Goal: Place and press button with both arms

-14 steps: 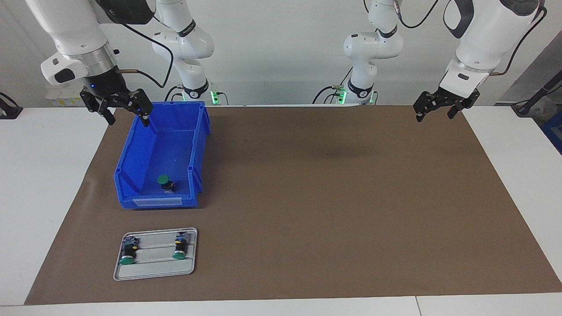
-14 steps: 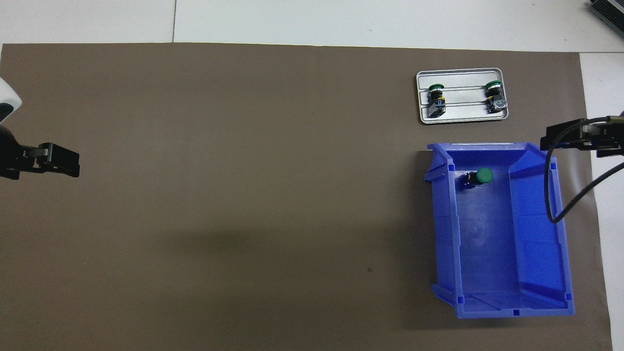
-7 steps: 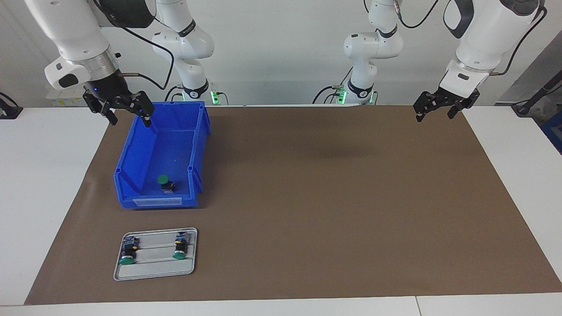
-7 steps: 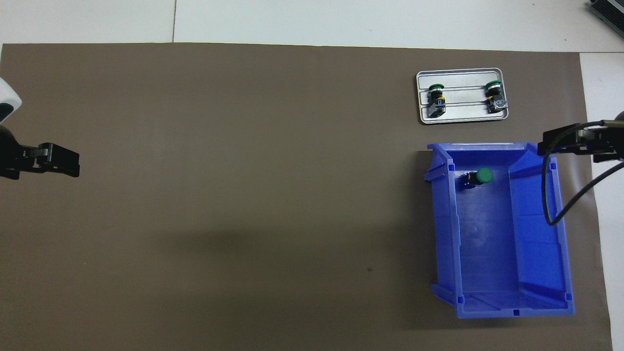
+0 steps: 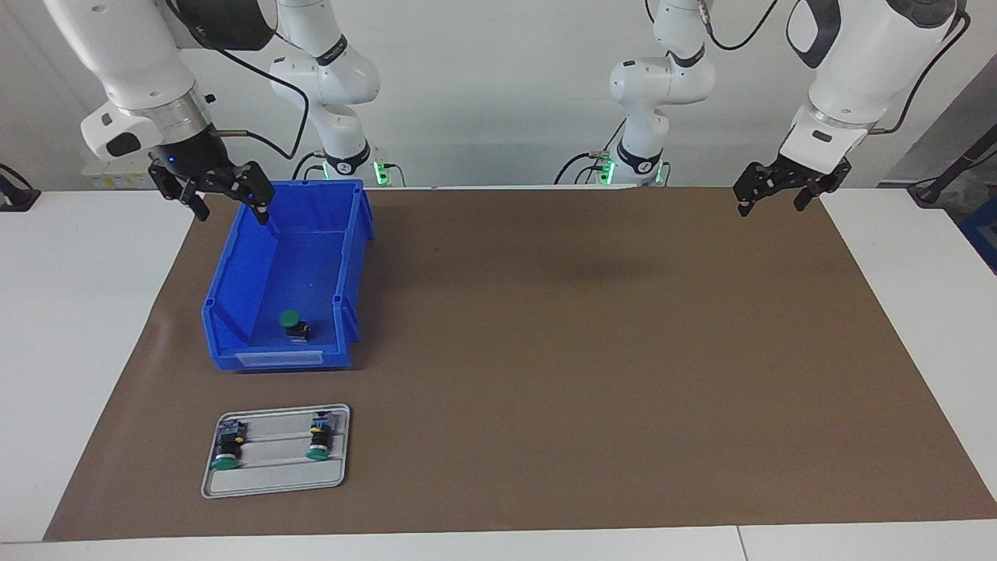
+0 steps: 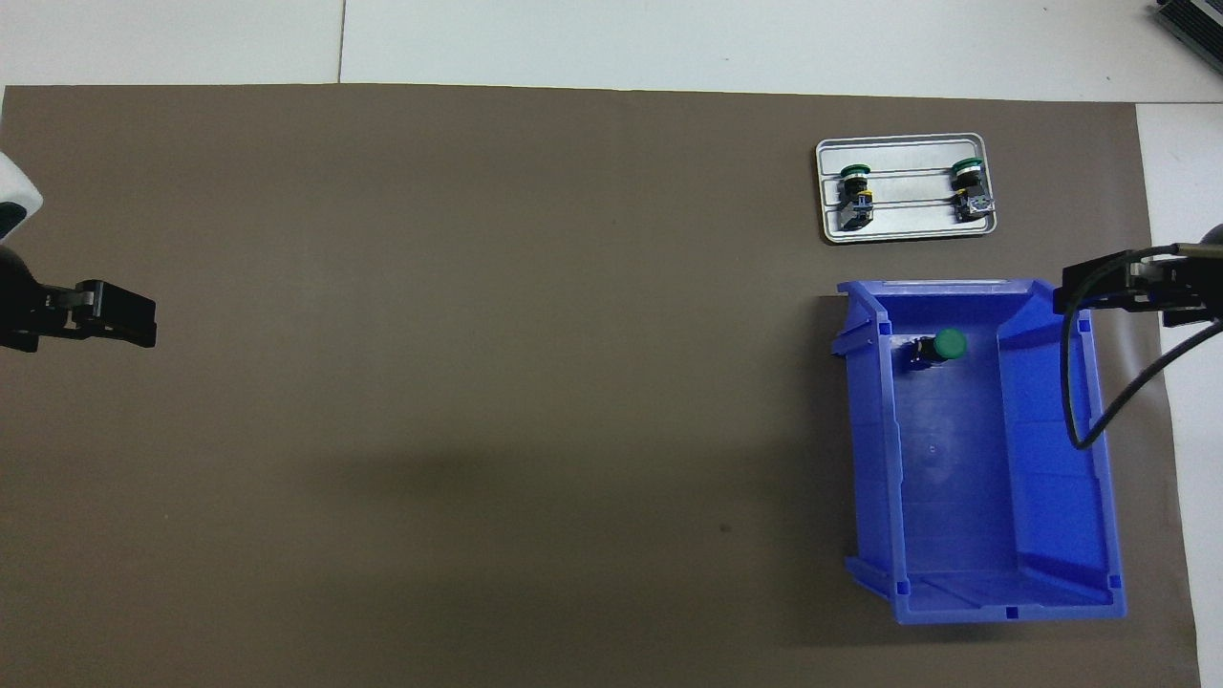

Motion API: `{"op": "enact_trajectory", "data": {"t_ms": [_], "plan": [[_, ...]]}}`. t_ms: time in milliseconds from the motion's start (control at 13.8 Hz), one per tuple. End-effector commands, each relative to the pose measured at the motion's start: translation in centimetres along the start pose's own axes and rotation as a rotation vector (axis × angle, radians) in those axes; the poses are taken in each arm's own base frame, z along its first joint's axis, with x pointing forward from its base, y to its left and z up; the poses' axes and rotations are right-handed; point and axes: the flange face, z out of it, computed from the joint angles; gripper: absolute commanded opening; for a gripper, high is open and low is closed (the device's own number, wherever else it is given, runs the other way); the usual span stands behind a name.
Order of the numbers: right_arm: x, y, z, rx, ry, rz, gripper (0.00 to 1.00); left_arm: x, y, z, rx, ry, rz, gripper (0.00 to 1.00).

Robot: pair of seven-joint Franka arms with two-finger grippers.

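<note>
A green-capped button [image 5: 291, 322] [image 6: 941, 346] stands upright in the blue bin [image 5: 234, 273] [image 6: 1051, 459], near the bin's end farthest from the robots. Two more buttons [image 5: 226, 448] [image 5: 318, 440] lie on a grey tray [image 5: 273, 479] [image 6: 908, 229] farther from the robots than the bin. My right gripper [image 5: 230, 210] [image 6: 1099, 284] hangs open and holds nothing, in the air over the bin's outer rim. At the left arm's end, my left gripper [image 5: 771, 206] [image 6: 134, 318] is raised over the brown mat, open and holding nothing.
A brown mat [image 5: 584, 351] covers most of the white table [image 5: 78, 312]. The bin and tray sit at the right arm's end. A black cable [image 6: 1080, 382] from the right arm loops over the bin.
The right gripper has shifted slightly above the bin's rim. The left arm and the buttons have not moved.
</note>
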Motion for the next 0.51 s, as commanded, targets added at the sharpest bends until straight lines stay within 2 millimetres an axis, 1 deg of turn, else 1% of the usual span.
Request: {"op": "enact_trajectory", "data": {"t_ms": [0, 436], "plan": [[-1.03, 0.17, 0.06, -0.021, -0.001, -0.019, 1.0, -0.94, -0.3, 0.0, -0.009, 0.006, -0.008, 1.0], [-0.97, 0.09, 0.01, -0.022, 0.005, -0.016, 1.0, -0.94, -0.3, 0.0, -0.009, 0.006, -0.008, 1.0]]}}
